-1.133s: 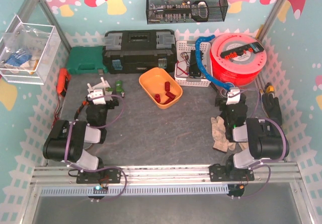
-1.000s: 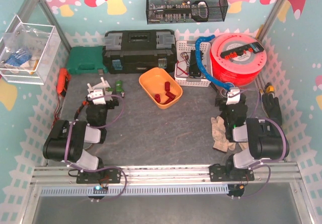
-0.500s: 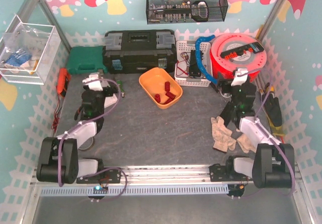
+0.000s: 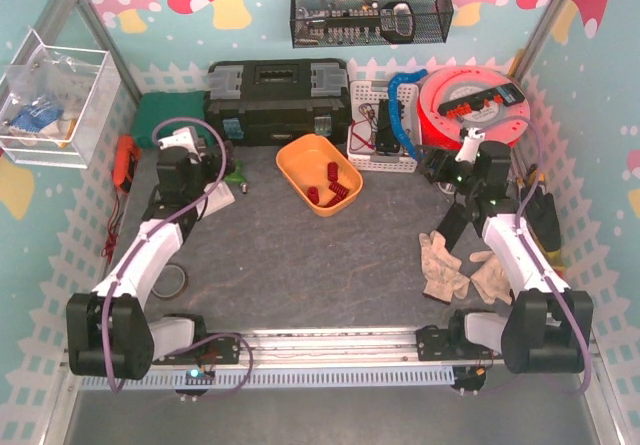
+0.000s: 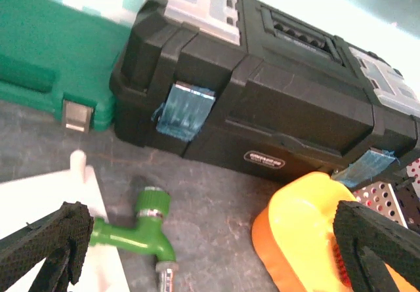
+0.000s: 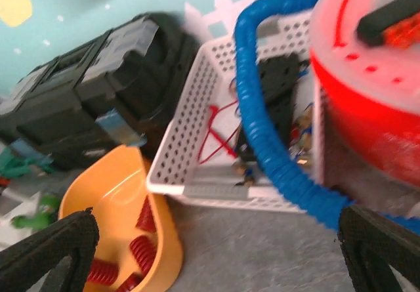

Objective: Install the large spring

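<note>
Lying in the orange bowl [image 4: 298,159] — red springs [image 4: 341,190], axes variously angled.

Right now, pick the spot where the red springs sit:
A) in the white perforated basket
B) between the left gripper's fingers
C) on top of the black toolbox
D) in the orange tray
D: the red springs lie inside the orange tray, which stands on the table in front of the black toolbox.
</note>
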Controlling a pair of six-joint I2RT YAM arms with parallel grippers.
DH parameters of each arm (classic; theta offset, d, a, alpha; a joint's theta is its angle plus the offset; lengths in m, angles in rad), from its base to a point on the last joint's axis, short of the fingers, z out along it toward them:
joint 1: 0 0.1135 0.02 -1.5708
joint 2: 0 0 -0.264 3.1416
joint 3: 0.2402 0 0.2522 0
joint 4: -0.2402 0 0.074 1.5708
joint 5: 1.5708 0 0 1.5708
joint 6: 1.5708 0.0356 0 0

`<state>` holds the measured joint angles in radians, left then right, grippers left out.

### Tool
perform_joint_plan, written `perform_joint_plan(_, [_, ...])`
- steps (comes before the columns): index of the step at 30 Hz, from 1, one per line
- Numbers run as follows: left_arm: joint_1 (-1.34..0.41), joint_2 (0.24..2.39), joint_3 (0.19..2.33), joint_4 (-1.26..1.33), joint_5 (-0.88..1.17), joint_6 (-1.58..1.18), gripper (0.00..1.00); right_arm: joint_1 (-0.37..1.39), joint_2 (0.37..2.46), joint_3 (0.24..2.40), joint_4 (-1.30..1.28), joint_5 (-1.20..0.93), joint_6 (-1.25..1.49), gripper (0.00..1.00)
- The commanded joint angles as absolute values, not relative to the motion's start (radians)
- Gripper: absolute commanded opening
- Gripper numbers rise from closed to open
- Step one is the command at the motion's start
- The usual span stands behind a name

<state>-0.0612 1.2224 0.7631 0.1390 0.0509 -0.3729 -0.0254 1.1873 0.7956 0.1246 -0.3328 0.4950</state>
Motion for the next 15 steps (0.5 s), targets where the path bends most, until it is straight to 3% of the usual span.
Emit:
perform_joint_plan(1, [-0.062, 1.166, 0.803, -0.108, 0.046, -0.469, 0.99, 0.001, 1.196, 0.786, 0.059, -0.479, 0.525, 0.99])
perform_joint_plan(11, [-0.025, 1.045, 0.708, -0.135, 0.023, -0.523, 0.99, 0.280, 1.090, 0.698, 0.066, -0.228, 0.432, 0.99])
perform_joint_plan(15, [-0.023, 1.088, 0.743, -0.156, 0.067, -0.486, 0.89, 0.317, 1.106, 0.660, 0.100, -0.180, 0.426, 0.98])
